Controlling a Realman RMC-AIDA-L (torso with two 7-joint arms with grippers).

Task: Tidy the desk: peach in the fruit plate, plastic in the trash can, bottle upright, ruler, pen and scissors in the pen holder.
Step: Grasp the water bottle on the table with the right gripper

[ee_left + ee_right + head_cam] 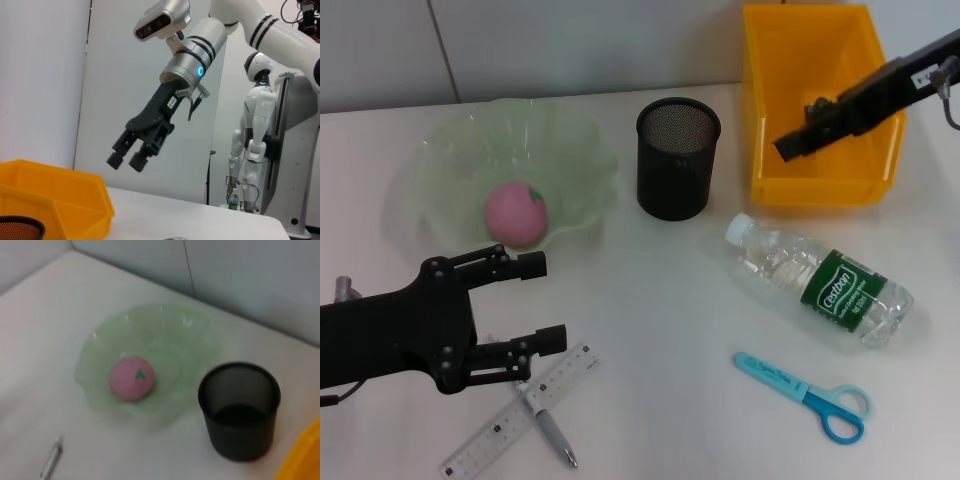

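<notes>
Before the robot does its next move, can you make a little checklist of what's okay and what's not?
1. Peach in the fruit plate: ok.
2. Bottle upright: not ok, it lies on its side.
3. Ruler, pen and scissors in the pen holder: not ok, all lie on the desk.
4. Left gripper ready to grab: ok, fingers open above the ruler's end.
5. Right gripper empty: ok, it hangs over the trash can.
6. Plastic in the trash can: cannot tell.
</notes>
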